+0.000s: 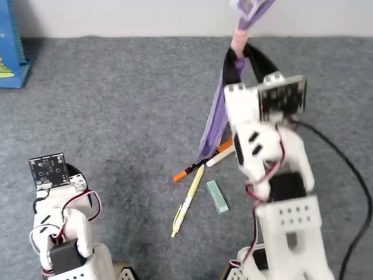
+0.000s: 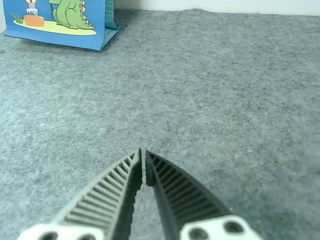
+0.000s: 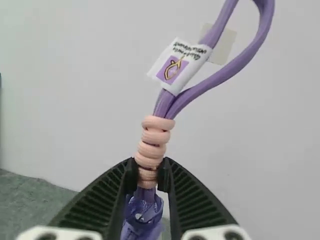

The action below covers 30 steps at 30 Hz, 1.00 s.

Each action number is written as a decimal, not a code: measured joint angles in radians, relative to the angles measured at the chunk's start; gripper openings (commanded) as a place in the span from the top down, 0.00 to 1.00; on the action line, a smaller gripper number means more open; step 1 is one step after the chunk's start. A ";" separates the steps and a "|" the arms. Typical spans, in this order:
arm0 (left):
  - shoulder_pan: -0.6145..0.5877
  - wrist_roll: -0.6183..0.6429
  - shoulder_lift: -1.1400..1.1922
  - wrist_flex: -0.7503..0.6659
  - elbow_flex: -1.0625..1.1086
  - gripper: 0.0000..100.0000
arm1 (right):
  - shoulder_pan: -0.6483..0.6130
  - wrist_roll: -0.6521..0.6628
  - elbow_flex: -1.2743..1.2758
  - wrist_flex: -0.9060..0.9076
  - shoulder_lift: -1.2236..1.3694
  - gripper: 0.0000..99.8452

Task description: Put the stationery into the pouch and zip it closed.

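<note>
My right gripper (image 3: 149, 172) is shut on the pink coil (image 3: 152, 145) at the top of the purple pouch (image 1: 213, 116), holding it raised. The pouch hangs as a narrow strip down toward the carpet, and its purple strap (image 3: 220, 60) with a white label (image 3: 179, 65) loops above the jaws. On the carpet under it lie an orange pen (image 1: 195, 165), a white marker (image 1: 221, 156), a yellow pen (image 1: 186, 204) and a green eraser (image 1: 217, 196). My left gripper (image 2: 143, 167) is shut on nothing, low over bare carpet at the near left.
A blue box with a dinosaur picture (image 1: 11, 52) (image 2: 60, 22) stands at the far left edge of the grey carpet (image 1: 116, 105). A black cable (image 1: 344, 169) runs along the right arm's side.
</note>
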 measured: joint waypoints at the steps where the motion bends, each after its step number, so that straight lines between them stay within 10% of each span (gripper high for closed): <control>1: 0.000 0.000 0.000 0.000 0.000 0.99 | -0.002 -0.003 -0.040 0.003 0.041 0.99; 30: 0.074 0.000 -0.005 0.100 -0.158 0.96 | -0.310 0.008 -0.706 0.689 0.431 0.99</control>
